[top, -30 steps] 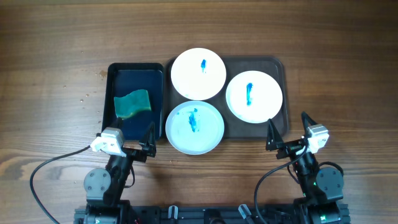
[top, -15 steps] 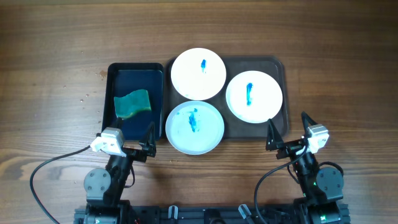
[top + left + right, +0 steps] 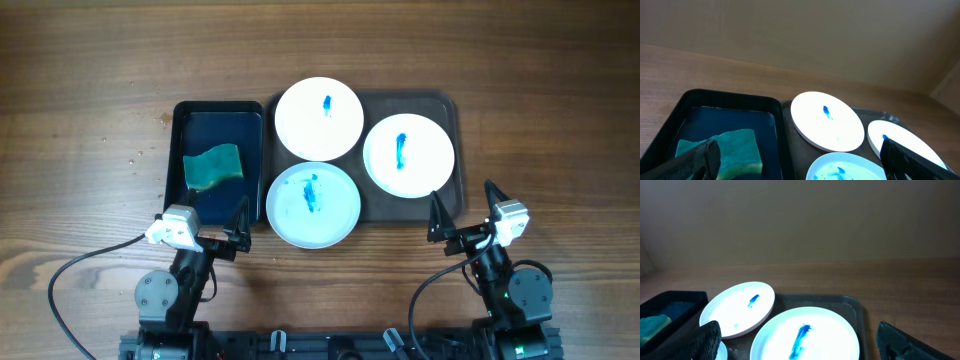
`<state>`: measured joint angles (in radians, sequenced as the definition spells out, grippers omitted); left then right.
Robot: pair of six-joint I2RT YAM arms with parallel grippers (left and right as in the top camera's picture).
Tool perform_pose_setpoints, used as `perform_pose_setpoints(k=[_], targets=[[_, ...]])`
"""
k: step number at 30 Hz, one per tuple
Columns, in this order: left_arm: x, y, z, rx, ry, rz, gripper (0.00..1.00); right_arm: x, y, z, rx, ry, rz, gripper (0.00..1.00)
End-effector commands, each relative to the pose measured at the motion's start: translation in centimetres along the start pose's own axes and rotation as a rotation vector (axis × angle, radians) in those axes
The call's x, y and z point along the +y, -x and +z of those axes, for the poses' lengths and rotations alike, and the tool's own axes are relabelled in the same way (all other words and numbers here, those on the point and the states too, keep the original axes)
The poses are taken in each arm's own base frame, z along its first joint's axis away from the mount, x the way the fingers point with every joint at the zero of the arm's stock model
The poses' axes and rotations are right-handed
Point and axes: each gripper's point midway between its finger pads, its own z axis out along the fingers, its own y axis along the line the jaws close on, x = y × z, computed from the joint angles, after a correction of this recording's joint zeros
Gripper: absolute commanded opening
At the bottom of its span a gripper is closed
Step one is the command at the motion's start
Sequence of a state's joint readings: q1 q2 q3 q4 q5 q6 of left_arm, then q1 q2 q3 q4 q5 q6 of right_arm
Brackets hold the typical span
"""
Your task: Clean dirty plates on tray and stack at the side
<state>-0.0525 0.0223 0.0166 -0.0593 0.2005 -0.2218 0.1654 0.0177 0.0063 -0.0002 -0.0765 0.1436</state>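
Three white plates with blue smears lie on the dark brown tray: one at rear left, one at right, one at front left that overhangs the tray's front edge. My left gripper hovers open near the front end of the black tray, empty. My right gripper stands open and empty off the brown tray's front right corner. In the left wrist view the open gripper frames the sponge and the front plate. In the right wrist view the open gripper frames the right plate.
A smaller black tray left of the brown one holds a green sponge. Bare wooden table surrounds both trays. Both arm bases and a cable sit along the near edge.
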Motion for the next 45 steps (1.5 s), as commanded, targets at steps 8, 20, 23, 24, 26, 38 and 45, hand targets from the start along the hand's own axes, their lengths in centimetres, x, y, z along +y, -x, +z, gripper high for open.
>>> perform_pose_setpoints(k=[8,20,23,24,26,38,45], targets=[[-0.1,-0.6,0.1,0.015,-0.011,0.004,1.00,-0.4,0.0,0.0,-0.003,-0.019,-0.010,1.00],[1.1,-0.4,0.1,0.002,0.058,0.003,1.00,-0.4,0.0,0.0,-0.003,-0.019,-0.010,1.00],[1.1,-0.4,0.1,0.002,0.059,0.003,1.00,-0.4,0.1,0.0,-0.007,-0.024,-0.014,1.00],[1.1,-0.4,0.1,0.001,0.059,0.003,1.00,-0.6,0.1,0.0,-0.006,-0.034,-0.013,1.00],[1.1,-0.4,0.1,0.001,0.059,0.003,1.00,-0.6,0.1,0.0,-0.006,-0.033,-0.013,1.00],[0.5,1.2,-0.5,0.049,0.073,-0.001,1.00,1.3,0.3,0.2,0.049,0.069,-0.004,1.00],[-0.6,6.0,0.4,0.265,0.140,-0.035,1.00,3.1,3.8,2.7,0.223,0.130,0.030,0.99]])
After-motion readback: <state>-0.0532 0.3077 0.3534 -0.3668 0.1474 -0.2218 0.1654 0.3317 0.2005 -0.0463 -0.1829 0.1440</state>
